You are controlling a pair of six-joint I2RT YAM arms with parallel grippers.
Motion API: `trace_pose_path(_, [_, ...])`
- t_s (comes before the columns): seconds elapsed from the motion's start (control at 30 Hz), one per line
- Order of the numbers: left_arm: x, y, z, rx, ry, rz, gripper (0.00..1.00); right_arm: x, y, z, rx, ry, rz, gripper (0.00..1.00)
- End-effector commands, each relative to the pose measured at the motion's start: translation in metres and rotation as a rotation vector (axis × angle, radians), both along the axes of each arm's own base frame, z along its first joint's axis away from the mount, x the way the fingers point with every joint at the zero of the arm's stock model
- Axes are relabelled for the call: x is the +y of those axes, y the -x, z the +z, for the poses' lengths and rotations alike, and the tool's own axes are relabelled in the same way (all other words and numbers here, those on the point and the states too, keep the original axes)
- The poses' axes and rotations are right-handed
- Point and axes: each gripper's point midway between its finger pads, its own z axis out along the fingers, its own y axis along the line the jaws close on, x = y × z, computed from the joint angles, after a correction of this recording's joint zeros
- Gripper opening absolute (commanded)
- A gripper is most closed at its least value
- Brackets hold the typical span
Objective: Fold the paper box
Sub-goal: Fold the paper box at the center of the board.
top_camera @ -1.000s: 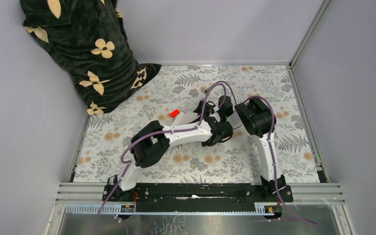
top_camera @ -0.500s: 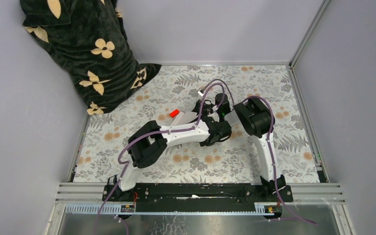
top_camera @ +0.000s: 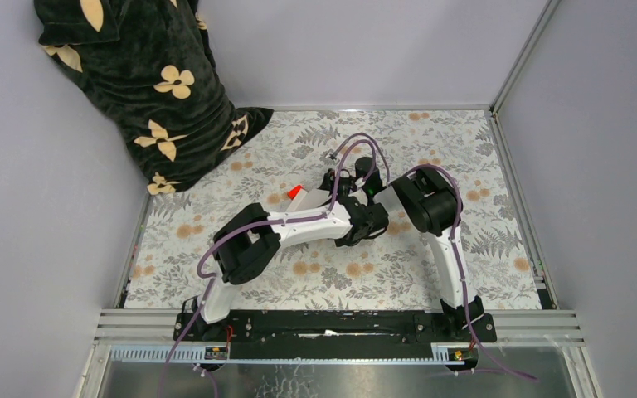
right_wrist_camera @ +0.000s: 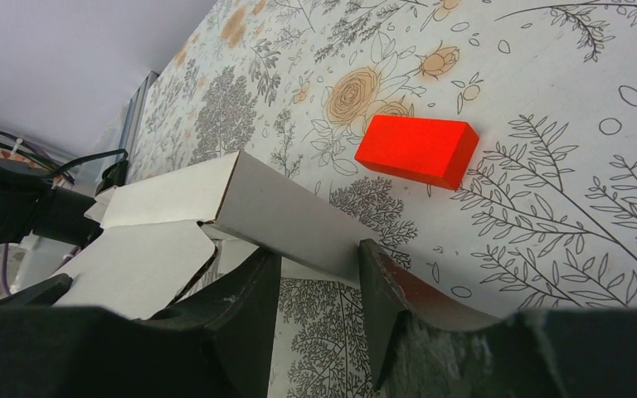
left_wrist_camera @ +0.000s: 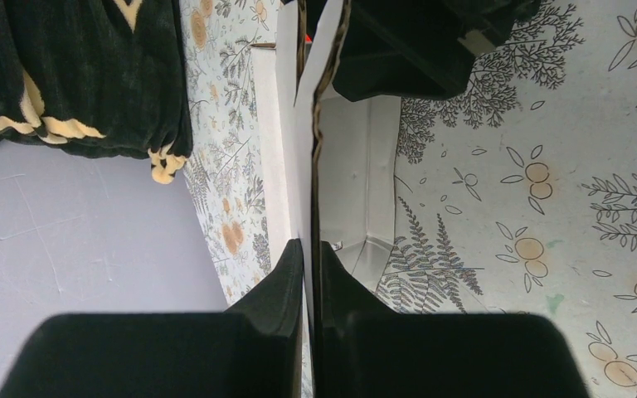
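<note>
The paper box (left_wrist_camera: pixel 299 157) is white thin cardboard, partly folded, held up off the flowered cloth in the middle of the table (top_camera: pixel 318 199). My left gripper (left_wrist_camera: pixel 308 245) is shut on one thin panel, seen edge-on between its black fingers. An inner wall and fold lines (left_wrist_camera: pixel 357 166) show to the right of that panel. In the right wrist view a raised flap of the paper box (right_wrist_camera: pixel 274 207) slopes down to my right gripper (right_wrist_camera: pixel 315 253). Its jaws stand apart astride the flap's lower edge, with tablecloth showing between them.
A small red block (right_wrist_camera: pixel 416 149) lies on the cloth just beyond the box, also visible from above (top_camera: pixel 295 191). A dark flowered fabric (top_camera: pixel 145 91) is heaped in the back left corner. Grey walls close in three sides, with a metal rail (top_camera: pixel 332 319) at the near edge.
My right gripper has swung left toward the box and its jaws have narrowed around the flap. The left arm has shifted slightly left, still holding its panel.
</note>
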Motion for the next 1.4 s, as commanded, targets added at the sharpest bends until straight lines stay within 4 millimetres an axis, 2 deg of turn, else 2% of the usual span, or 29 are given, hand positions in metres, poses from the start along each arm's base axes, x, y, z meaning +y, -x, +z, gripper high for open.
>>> trace_pose_path(0.0, [-0.053, 0.014, -0.047, 0.107, 0.301, 0.024, 0.10, 0.015, 0.011, -0.014, 0.028, 0.066, -0.022, 0.39])
trace_pose_path(0.3, [-0.051, 0.015, -0.047, 0.105, 0.304, 0.024, 0.10, 0.019, 0.010, -0.006, 0.041, 0.005, -0.063, 0.21])
trace_pose_path(0.5, [-0.048, 0.013, -0.042, 0.088, 0.307, 0.027, 0.11, 0.013, 0.005, -0.006, 0.046, 0.033, -0.147, 0.15])
trace_pose_path(0.57, [-0.046, 0.011, -0.036, 0.084, 0.331, 0.039, 0.18, 0.011, 0.006, -0.006, 0.055, 0.046, -0.158, 0.14])
trace_pose_path(0.63, [-0.043, 0.009, -0.028, 0.086, 0.380, 0.057, 0.33, 0.008, 0.008, -0.008, 0.069, 0.070, -0.164, 0.13])
trace_pose_path(0.77, [-0.038, 0.001, -0.012, 0.092, 0.497, 0.086, 0.45, 0.003, 0.015, -0.012, 0.115, 0.122, -0.169, 0.10])
trace_pose_path(0.9, [-0.033, -0.006, 0.000, 0.078, 0.532, 0.097, 0.54, -0.003, 0.022, -0.012, 0.134, 0.175, -0.183, 0.07])
trace_pose_path(1.03, [-0.034, -0.011, 0.009, 0.078, 0.597, 0.101, 0.59, -0.012, 0.029, -0.011, 0.157, 0.271, -0.191, 0.06])
trace_pose_path(1.37, [-0.027, -0.028, 0.057, 0.038, 0.817, 0.117, 0.63, -0.044, 0.046, 0.005, 0.181, 0.496, -0.211, 0.05])
